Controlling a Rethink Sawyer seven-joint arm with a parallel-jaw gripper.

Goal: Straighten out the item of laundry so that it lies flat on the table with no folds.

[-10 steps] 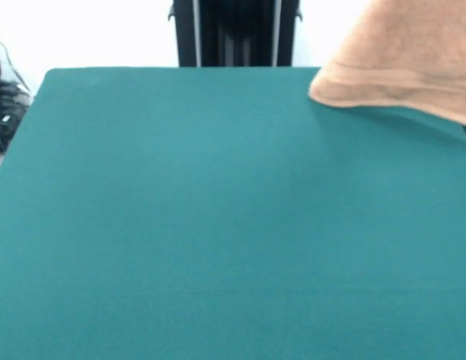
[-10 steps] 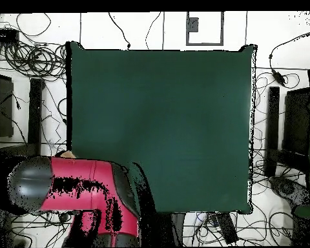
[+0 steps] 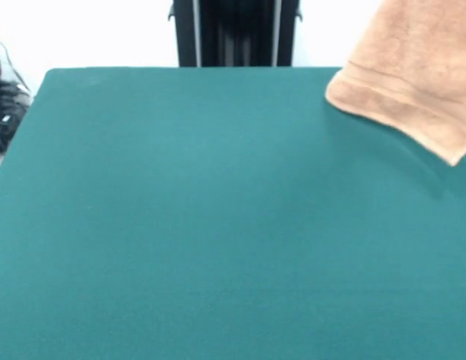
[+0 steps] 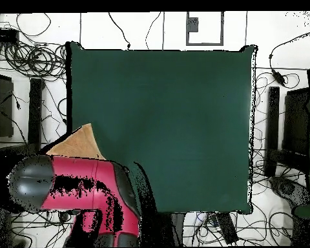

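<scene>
The orange-tan towel (image 3: 414, 75) hangs in the air at the top right of the front view, over the far right corner of the green table (image 3: 217, 225). A woven band runs along its lower edge and one corner points down. It casts a faint shadow on the felt. In the overhead view a triangle of the towel (image 4: 80, 143) sticks out past the red and black arm (image 4: 73, 187) at the table's (image 4: 164, 129) left edge. The arm covers the gripper there, and the front view cuts it off, so I cannot see what holds the towel.
The black pedestal (image 3: 234, 34) stands behind the table's far edge. Cables and black equipment (image 4: 28, 64) lie on the floor around the table. A dark object (image 3: 4, 112) sits off the table's left side.
The towel has swung: in the front view its lower edge has moved right and a corner now hangs down. In the overhead view more of it shows beyond the arm.
</scene>
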